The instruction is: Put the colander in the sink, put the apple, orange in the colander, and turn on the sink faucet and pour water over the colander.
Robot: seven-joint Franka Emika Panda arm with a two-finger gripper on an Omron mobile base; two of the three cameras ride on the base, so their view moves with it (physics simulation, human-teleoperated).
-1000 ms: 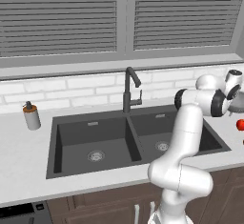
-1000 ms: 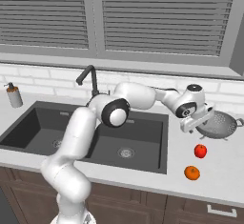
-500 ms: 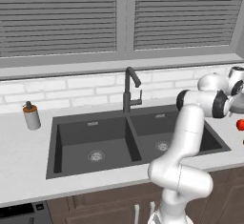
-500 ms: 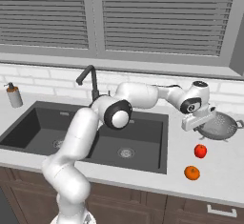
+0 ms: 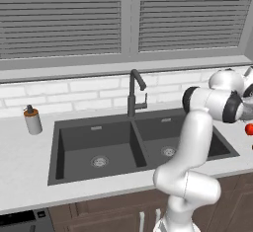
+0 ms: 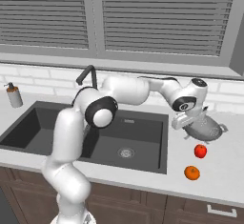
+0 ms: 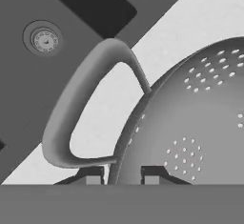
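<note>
The gripper (image 7: pixel 123 174) is seen at the bottom centre of the hand view, its two dark fingertips (image 7: pixel 91 175) closed on the rim of the colander (image 7: pixel 190 123), one tip outside the wall and one inside. The colander's perforated bowl is spread across the right half of that frame, and its loop handle (image 7: pixel 81 108) arches toward the left. Behind the handle, the dark sink (image 7: pixel 57 51) is shown at upper left with a round silver drain (image 7: pixel 44 39), and pale counter (image 7: pixel 200 18) runs at upper right.

In the right base view, the colander (image 6: pixel 206 128) is found at right of centre on the counter (image 6: pixel 228 170), beside the right edge of the sink (image 6: pixel 143 142), with the gripper (image 6: pixel 185 121) set against its left rim. The apple (image 6: pixel 200 150) lies just below the colander, and the orange (image 6: pixel 191 172) lies below the apple, nearer the front edge; the two fruits are apart. The sink faucet (image 6: pixel 86 77) is partly hidden behind the arm at left of centre, and a soap dispenser (image 6: pixel 14 96) stands at far left.

In the left base view, the sink faucet (image 5: pixel 135 92) rises at centre behind the double basin (image 5: pixel 99 147), and the apple (image 5: pixel 249 129) is cut by the right edge
</note>
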